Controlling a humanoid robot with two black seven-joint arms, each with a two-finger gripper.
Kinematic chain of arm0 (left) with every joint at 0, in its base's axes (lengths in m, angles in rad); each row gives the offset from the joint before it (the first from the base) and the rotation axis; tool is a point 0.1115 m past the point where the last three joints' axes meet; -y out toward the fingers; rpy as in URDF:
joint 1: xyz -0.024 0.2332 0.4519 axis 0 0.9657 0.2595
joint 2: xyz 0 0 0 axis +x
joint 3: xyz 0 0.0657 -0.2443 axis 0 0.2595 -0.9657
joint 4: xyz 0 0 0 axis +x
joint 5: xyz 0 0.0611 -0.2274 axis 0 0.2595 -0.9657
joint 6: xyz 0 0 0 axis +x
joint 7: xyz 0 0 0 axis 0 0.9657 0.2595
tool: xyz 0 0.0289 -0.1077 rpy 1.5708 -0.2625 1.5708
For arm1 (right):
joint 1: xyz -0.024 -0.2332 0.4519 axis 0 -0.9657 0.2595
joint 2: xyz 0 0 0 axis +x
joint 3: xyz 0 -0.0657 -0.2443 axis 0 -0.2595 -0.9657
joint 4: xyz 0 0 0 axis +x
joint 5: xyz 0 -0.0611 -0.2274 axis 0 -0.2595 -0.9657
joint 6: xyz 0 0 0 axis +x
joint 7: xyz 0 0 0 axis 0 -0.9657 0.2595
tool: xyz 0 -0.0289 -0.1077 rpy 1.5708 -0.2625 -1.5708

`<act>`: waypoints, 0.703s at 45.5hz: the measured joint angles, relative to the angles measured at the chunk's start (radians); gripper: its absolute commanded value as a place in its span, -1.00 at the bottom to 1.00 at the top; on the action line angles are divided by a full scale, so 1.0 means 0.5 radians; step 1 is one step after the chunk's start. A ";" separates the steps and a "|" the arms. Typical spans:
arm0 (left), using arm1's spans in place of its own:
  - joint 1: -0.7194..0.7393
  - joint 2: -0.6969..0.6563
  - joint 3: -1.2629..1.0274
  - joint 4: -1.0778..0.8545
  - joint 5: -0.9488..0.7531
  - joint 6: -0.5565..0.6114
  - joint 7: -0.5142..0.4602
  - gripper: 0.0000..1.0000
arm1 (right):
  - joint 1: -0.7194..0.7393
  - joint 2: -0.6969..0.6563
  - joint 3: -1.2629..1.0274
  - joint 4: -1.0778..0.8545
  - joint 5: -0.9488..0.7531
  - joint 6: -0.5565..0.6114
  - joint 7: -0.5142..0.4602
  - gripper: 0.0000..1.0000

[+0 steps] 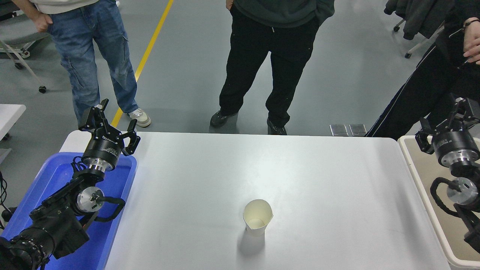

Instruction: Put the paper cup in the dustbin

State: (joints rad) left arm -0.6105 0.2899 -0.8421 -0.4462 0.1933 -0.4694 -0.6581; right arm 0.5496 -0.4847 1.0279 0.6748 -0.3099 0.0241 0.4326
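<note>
Near the bench's (300, 168) front edge, the paper cup (257, 222) stands upright, untouched. Right tool (455, 112) hangs over the dustbin (412, 165), well apart, its fingers spread open. Left tool (112, 123) sits parked, spread open, above the blue bin (48, 180).

Even bright overhead light, sharp focus. Soft glare on the white table (300, 168); the paper cup (257, 222) casts a short faint shadow toward camera.
</note>
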 measured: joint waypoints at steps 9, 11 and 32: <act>0.000 0.000 0.000 0.000 0.000 0.000 0.000 1.00 | -0.001 -0.001 0.000 -0.002 0.000 -0.002 0.000 0.98; 0.000 0.000 0.000 0.000 0.000 0.000 0.000 1.00 | -0.001 -0.001 0.000 -0.002 0.000 -0.002 0.000 0.99; 0.000 0.000 0.000 0.001 0.000 0.000 0.000 1.00 | -0.032 -0.001 0.003 -0.001 0.000 -0.002 0.000 0.98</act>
State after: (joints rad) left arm -0.6105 0.2899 -0.8421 -0.4456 0.1933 -0.4694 -0.6581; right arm 0.5334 -0.4853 1.0292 0.6744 -0.3098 0.0230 0.4326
